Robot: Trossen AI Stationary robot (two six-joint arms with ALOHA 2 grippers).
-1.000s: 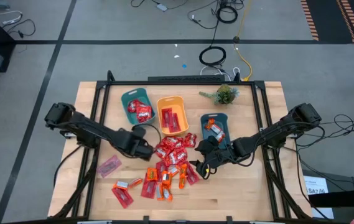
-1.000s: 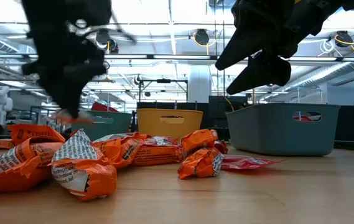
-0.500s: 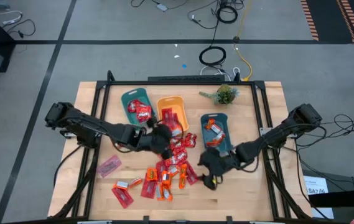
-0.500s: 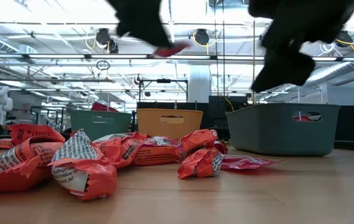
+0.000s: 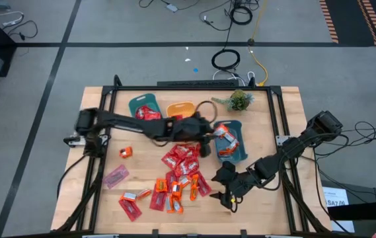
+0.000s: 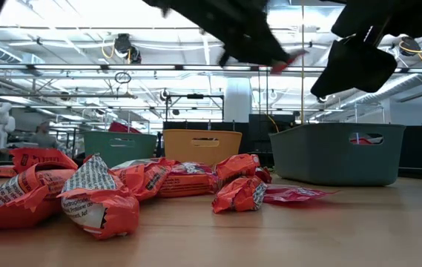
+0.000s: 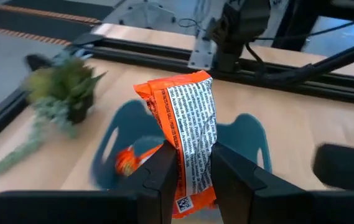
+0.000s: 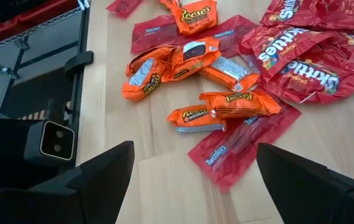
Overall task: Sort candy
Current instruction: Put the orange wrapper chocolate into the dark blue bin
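candy in hand: orange wrapped candy [image 7: 186, 134] pinched by its lower half between the left pincer [image 7: 193, 171] fingers, standing upright above them.
where it is: in the air above the blue-grey bin [image 5: 228, 140], the one nearest the small green plant [image 5: 240, 100]; that bin already holds a few orange pieces.
loose candy: main pile [image 5: 182, 173] mid-counter, red packets on top, orange ones toward the near edge; one pale pink packet [image 5: 116, 176] and one small orange piece [image 5: 125, 152] lie apart on the left side.
handling: light, flat, crinkly foil; slippery and floppy, so it will bend around a grip rather than resist (judgement). Best taken across the flat body or a crimped end, top piece of the pile first.
right pincer [image 8: 192, 180]: spread wide, holding nothing, hovering over bare wood just right of the pile, pointing toward it.
other bins: teal bin [image 5: 145, 111] with red packets, orange bin [image 5: 180, 109] partly hidden under the left arm.
edges: black rail frame runs along the counter [image 5: 267, 211] sides and back; right arm sits close to the right rail.
open room: bare wood near the front right corner and along the left; bins stand close together, so a drop needs to be centred (stray pieces could land in a neighbour).
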